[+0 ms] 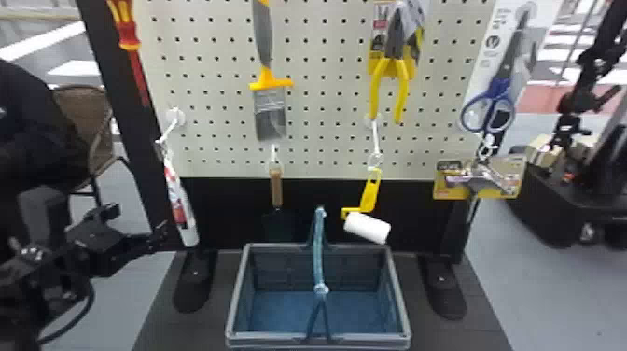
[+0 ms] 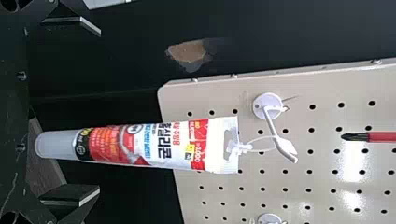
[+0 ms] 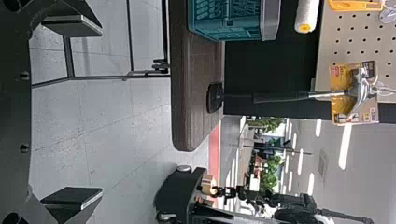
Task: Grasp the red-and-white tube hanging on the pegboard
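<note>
The red-and-white tube (image 1: pixel 178 198) hangs cap-down from a white hook (image 1: pixel 175 116) at the pegboard's (image 1: pixel 326 140) lower left corner. My left gripper (image 1: pixel 161 235) sits low at the left, just beside the tube's grey cap end. In the left wrist view the tube (image 2: pixel 140 147) runs lengthwise ahead of the two fingers of the left gripper (image 2: pixel 100 111), which is open, the cap end not yet inside the gap. My right gripper (image 3: pixel 102 112) is open with nothing in it, over the floor to the side of the table (image 3: pixel 191 93).
A blue basket (image 1: pixel 396 298) with an upright handle stands on the dark table (image 1: pixel 443 326) below the board. On the board hang a red screwdriver (image 1: pixel 130 51), a brush (image 1: pixel 269 107), a scraper (image 1: pixel 276 186), yellow pliers (image 1: pixel 392 70), a paint roller (image 1: pixel 367 227) and blue scissors (image 1: pixel 490 107).
</note>
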